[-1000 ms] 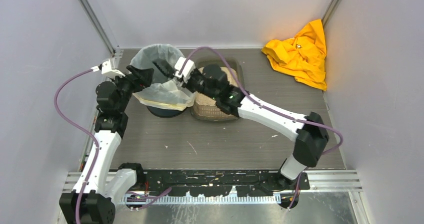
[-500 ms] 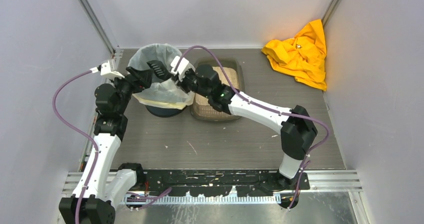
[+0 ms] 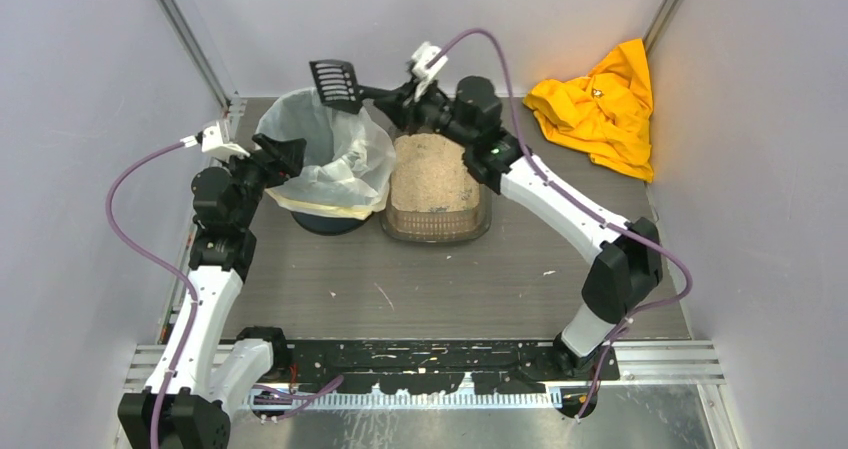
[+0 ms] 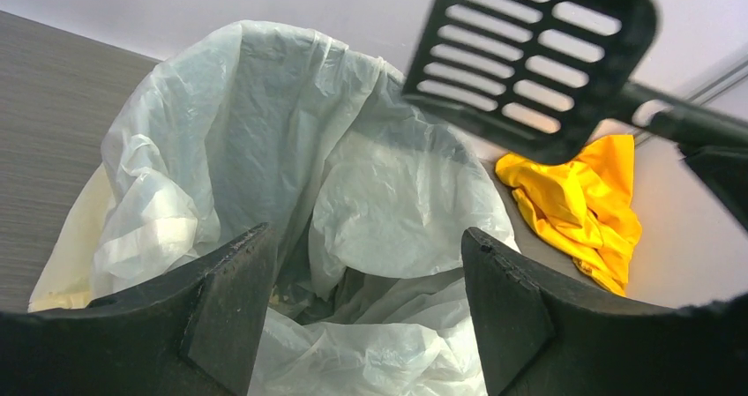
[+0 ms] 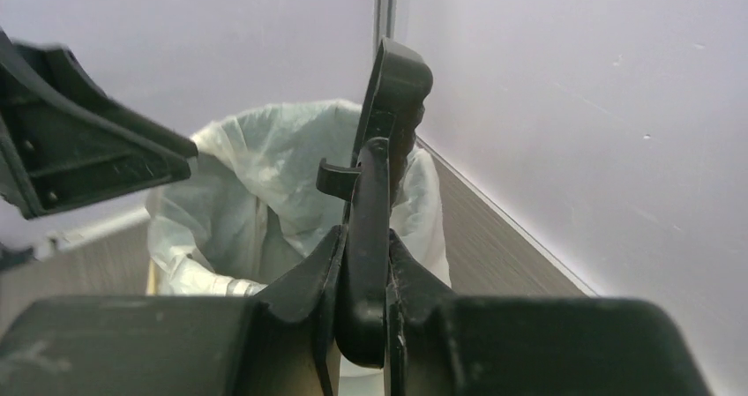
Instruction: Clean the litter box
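Black plastic scoop (image 3: 336, 81) was up in the air over the far rim of the bin (image 3: 322, 223), close to the back wall (image 3: 420, 19). The right claw (image 3: 395, 97) was clenched on its thin handle. The left claw (image 3: 290, 154) sat spread wide at the bin's left rim with nothing between its fingers, though I honestly couldn't tell if it was brushing the liner (image 3: 345, 159) or just hovering.

The litter box (image 3: 436, 235) was by the back edge of the worktop (image 3: 450, 289), about the middle, right up against the bin's right side and full of pale granules.

Stuff that worried me:

- The scoop hung over the bin's far edge, not its middle. Anything shaken loose from there could have dropped behind the bin or onto the worktop.
- That handle was pinched edge-on in the wrist view. A narrow grip like that could let the scoop twist once it dug into heavy litter.
- The liner was saggy and slumped over the rim toward the litter box. A low pass with the scoop could snag it and drag the bag off, or tip the bin.
- Both claws were crowded around the same bin, so a sloppy swing could knock one into the other.
- The scoop was close enough to the wall to clip it.

The yellow cloth (image 3: 598, 104) in the far right corner was well out of it.
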`<move>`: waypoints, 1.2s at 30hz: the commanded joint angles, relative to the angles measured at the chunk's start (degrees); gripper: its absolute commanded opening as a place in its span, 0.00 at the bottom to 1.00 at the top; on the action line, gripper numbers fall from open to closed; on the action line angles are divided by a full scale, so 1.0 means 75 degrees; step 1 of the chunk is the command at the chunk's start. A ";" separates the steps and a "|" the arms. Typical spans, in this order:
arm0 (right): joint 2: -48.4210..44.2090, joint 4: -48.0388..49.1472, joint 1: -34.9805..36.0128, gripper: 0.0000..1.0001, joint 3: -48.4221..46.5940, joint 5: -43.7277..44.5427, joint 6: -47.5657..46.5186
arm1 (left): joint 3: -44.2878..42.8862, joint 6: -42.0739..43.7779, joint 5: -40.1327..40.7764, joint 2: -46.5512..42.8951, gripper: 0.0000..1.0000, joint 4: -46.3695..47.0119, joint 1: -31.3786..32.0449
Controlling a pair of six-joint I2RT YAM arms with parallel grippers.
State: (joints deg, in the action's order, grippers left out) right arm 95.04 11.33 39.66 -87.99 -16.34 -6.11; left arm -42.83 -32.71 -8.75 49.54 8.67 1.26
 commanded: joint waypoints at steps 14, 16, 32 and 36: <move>-0.2339 0.4453 -0.3003 0.01 0.3673 -0.0088 0.6358 | -0.0049 -0.0956 -0.0133 0.0079 0.99 0.0287 0.0173; -0.2634 0.4220 -0.3280 0.01 0.4214 0.0087 0.6334 | -0.0016 -0.1138 -0.0332 0.0070 1.00 0.0666 0.0174; -0.1941 0.3325 -0.3324 0.13 0.6799 0.0069 0.5592 | 0.0238 -0.1205 -0.1652 -0.0418 0.96 0.1391 0.0185; -0.1410 0.3313 -0.3183 0.47 0.6797 0.0214 0.5603 | 0.0161 -0.1047 -0.1523 -0.0644 0.96 0.0951 0.0185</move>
State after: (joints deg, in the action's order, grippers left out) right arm 82.70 34.11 14.63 -36.42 -16.27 37.69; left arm -38.44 -42.63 -19.55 47.20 17.06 2.42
